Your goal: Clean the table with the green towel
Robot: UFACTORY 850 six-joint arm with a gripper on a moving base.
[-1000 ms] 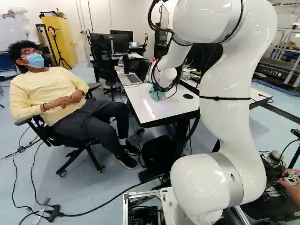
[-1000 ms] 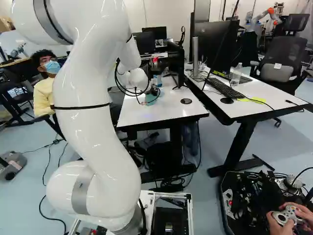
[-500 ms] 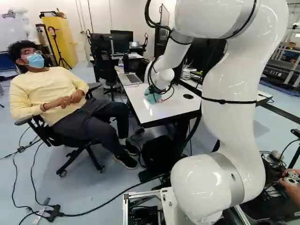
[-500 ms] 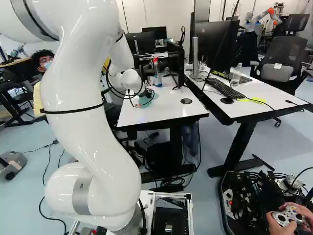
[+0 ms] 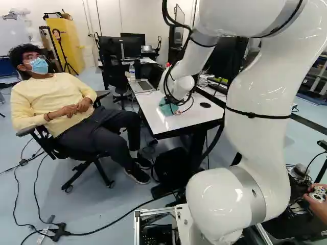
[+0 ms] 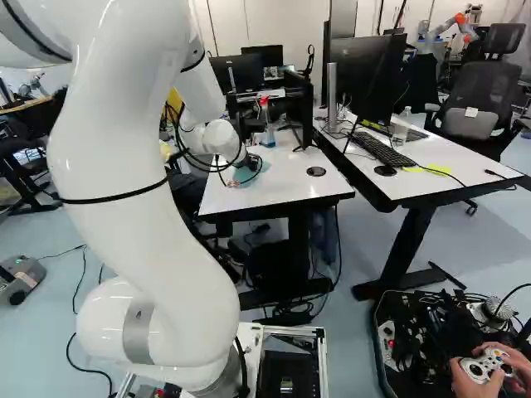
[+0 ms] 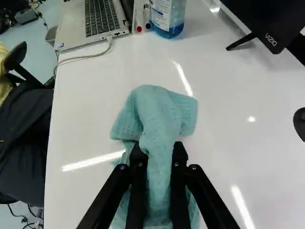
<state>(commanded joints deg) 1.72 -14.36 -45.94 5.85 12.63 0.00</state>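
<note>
The white arm (image 5: pixel 258 138) is reaching out over the near table (image 5: pixel 191 116), and the black gripper (image 5: pixel 172 98) is hanging low above its white top, pointing down at the surface. The two fingers (image 7: pixel 179 167) are grasping the green towel (image 7: pixel 159 124), closing on it from both sides, with a thick bunched fold of cloth standing between them and keeping them apart. Ahead of the fingertips the fold is running forward and flaring out, its loose corners spreading to either side and resting on the tabletop. More of the cloth is showing under the fingers and beyond their outer sides, so the fingers are partly covering it. In the left base view the towel is peeking out below the gripper as a blue-green patch, lying inside the table's edges. Farther ahead of the towel, a laptop (image 7: pixel 97 21) is sitting open, with a pale cable (image 7: pixel 88 57) curving from its side towards the table's edge. A bottle of blue liquid (image 7: pixel 167 19) is standing near the laptop, and a black screen (image 7: pixel 259 16) is standing on its foot beyond the bottle, well apart from the towel. A round black disc (image 6: pixel 316 172) is lying on the tabletop, apart from the towel
</note>
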